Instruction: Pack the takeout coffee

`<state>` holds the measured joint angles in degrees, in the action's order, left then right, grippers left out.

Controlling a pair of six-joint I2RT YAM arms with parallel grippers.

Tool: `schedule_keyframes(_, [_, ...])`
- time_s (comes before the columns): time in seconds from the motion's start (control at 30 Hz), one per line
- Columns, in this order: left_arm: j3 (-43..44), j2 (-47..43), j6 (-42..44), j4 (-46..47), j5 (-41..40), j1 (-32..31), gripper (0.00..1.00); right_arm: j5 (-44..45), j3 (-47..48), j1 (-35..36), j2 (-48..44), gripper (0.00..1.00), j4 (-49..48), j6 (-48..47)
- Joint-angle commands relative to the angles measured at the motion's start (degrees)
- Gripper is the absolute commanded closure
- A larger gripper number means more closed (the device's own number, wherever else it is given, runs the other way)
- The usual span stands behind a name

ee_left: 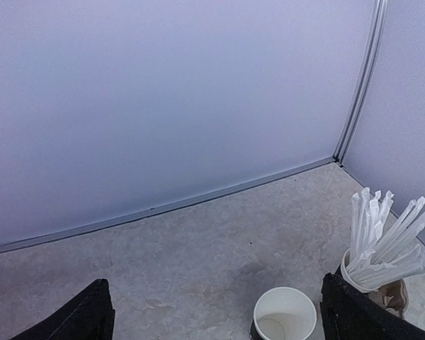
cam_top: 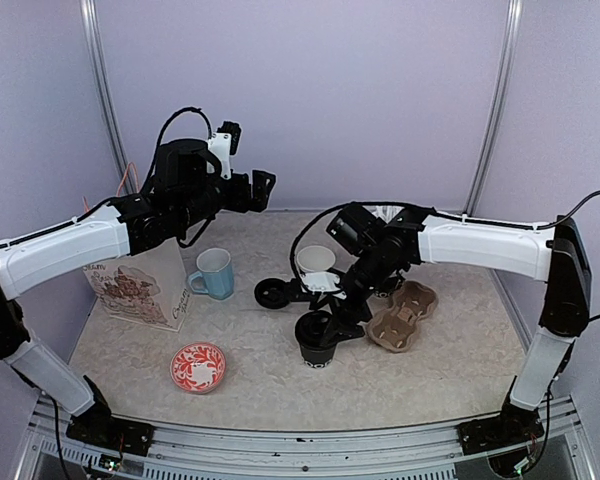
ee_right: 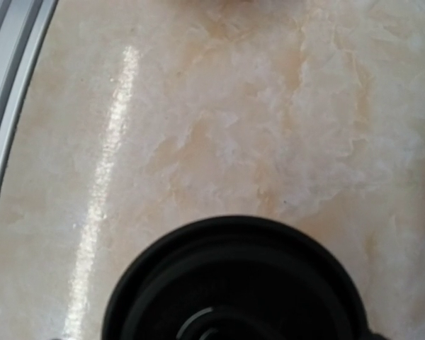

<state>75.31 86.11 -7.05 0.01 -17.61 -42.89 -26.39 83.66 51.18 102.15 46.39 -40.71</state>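
The takeout coffee point(cam_top: 318, 352), a small black cup with white lettering near its base, stands near the table's middle front with a round black lid point(ee_right: 234, 283) on top. My right gripper point(cam_top: 330, 326) hangs right over that lid with its jaws spread wide. In the right wrist view the lid fills the bottom and the fingertips are out of frame, so I cannot tell whether they touch it. My left gripper point(cam_top: 263, 190) is raised high at the back left, open and holding nothing, with its fingers point(ee_left: 92, 315) far apart.
An open, white-inside cup point(ee_left: 285, 315) stands behind the coffee, next to a black cup of white straws point(ee_left: 382, 241). A brown cardboard cup carrier point(cam_top: 402, 315) lies to the right. A blue mug point(cam_top: 215, 272), a patterned bag point(cam_top: 140, 288), a red plate point(cam_top: 198, 366) and a loose black round piece point(cam_top: 272, 293) sit to the left.
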Motion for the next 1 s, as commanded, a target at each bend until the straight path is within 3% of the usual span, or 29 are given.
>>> schedule_keyframes(0.0, [-0.3,-0.9,1.0,0.7,2.3,-0.2,0.01,1.1,1.1,1.1,1.9,0.12,-0.2,1.6])
schedule_keyframes(0.33, [-0.3,-1.0,1.1,0.4,3.9,-0.2,0.01,3.1,1.6,1.5,2.8,0.11,-0.2,2.8])
schedule_keyframes(0.6, [-0.2,-0.9,1.6,0.2,3.4,-0.2,0.01,5.1,1.0,1.6,2.4,0.22,-0.3,3.2])
schedule_keyframes(0.97, [-0.3,-0.3,2.2,0.2,3.5,-0.1,0.01,3.7,-7.8,1.0,-11.7,0.27,2.1,1.8])
